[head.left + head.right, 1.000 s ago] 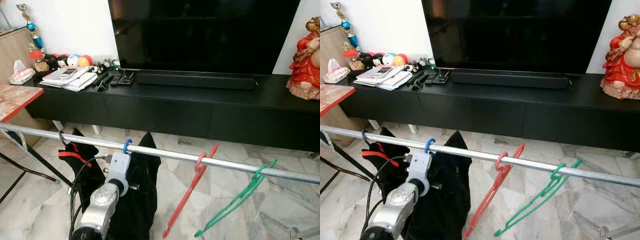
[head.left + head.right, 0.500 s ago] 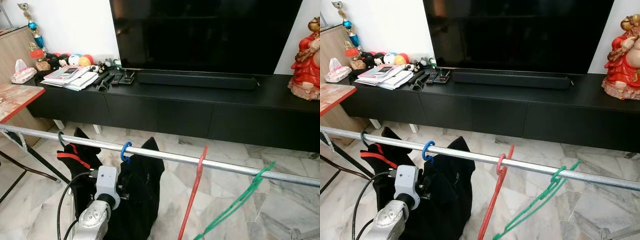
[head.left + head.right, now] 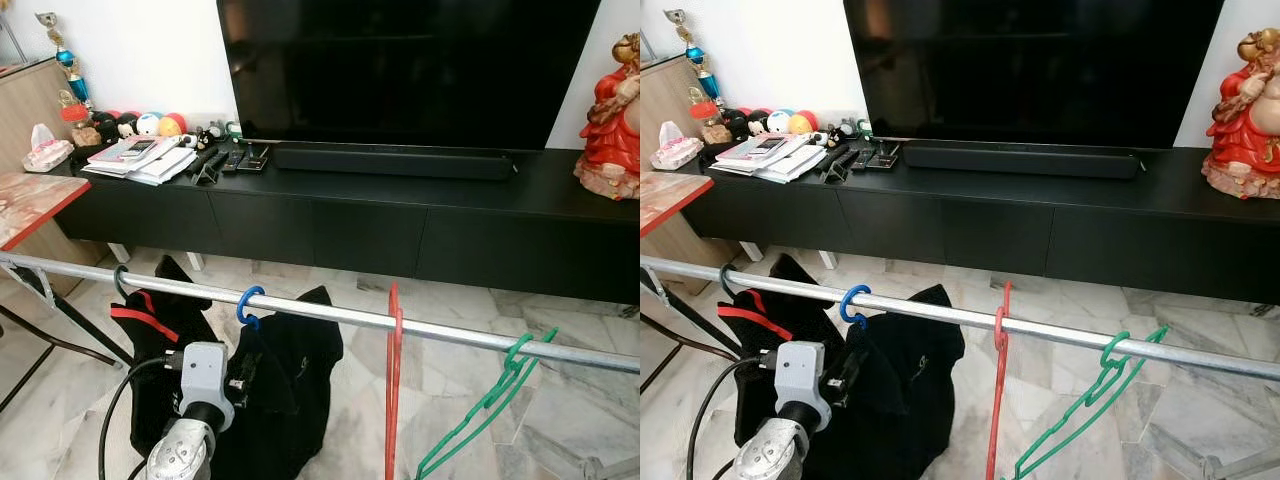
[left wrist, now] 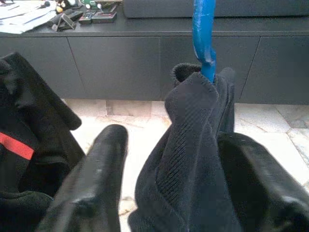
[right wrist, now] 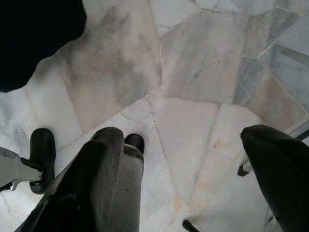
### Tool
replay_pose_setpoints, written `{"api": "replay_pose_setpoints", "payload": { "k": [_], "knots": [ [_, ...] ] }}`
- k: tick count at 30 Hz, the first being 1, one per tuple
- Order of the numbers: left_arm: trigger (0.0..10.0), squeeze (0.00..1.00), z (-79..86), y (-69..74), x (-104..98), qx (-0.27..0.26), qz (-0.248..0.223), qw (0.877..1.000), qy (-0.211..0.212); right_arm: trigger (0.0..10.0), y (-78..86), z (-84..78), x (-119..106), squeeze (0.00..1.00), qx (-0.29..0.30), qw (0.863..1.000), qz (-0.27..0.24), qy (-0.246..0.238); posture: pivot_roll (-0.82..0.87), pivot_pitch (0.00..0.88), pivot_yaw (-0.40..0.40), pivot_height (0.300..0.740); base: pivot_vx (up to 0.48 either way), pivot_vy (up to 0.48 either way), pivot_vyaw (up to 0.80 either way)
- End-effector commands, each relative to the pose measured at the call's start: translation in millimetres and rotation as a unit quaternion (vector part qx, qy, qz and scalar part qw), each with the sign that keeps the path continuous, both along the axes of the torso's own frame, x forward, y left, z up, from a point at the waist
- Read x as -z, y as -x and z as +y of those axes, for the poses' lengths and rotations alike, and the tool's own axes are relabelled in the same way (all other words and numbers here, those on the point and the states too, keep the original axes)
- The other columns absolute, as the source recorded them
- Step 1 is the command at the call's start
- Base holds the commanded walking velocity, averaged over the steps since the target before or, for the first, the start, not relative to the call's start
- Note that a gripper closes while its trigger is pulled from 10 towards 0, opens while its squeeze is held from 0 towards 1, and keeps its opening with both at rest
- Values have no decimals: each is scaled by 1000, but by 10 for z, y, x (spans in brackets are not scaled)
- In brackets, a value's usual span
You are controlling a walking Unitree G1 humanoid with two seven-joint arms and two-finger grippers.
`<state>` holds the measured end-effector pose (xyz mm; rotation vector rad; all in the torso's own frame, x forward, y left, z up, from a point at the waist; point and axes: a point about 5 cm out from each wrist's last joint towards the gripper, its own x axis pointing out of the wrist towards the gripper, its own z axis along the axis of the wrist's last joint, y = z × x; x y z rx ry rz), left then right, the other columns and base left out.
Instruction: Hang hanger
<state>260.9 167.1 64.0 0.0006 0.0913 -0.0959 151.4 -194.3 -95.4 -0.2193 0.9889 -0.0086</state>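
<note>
Hanging from the rail [image 3: 330, 315], blue hanger [image 3: 247, 304] with black garment [image 3: 290, 390], my left gripper [image 4: 169, 193] spread around the cloth, right gripper [image 5: 193, 183] spread over floor [image 5: 193, 72].

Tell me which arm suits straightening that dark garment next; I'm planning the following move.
Left, probably. The left gripper is open by the black garment on the blue plastic hanger; the right gripper points at the marble floor.

I am seeing a metal rail [image 3: 940, 314] crossing the view, carrying a blue hanger [image 3: 852, 303] with a black garment [image 3: 902, 385], a red hanger [image 3: 998, 385] and a green hanger [image 3: 1085, 405]. My left arm [image 3: 790, 400] is reaching up beside the garment.
</note>
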Motion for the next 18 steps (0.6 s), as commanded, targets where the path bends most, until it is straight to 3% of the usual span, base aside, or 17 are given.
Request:
{"api": "replay_pose_setpoints", "payload": {
  "k": [1, 18],
  "knots": [
    [10000, 0, 45, 6, -24, -10, -1, 1000, -7, 10000, -1, 39, 3, 0, -3, 1000, -2, -3, -25, 0, 73, 740, 0, 0, 0],
    [10000, 0, 17, 3, -65, -16, -4, 1000, 1, 10000, 106, -100, 21, 0, 6, 1000, 8, 2, -23, 22, 69, 740, 0, 0, 0]
  ]
}}
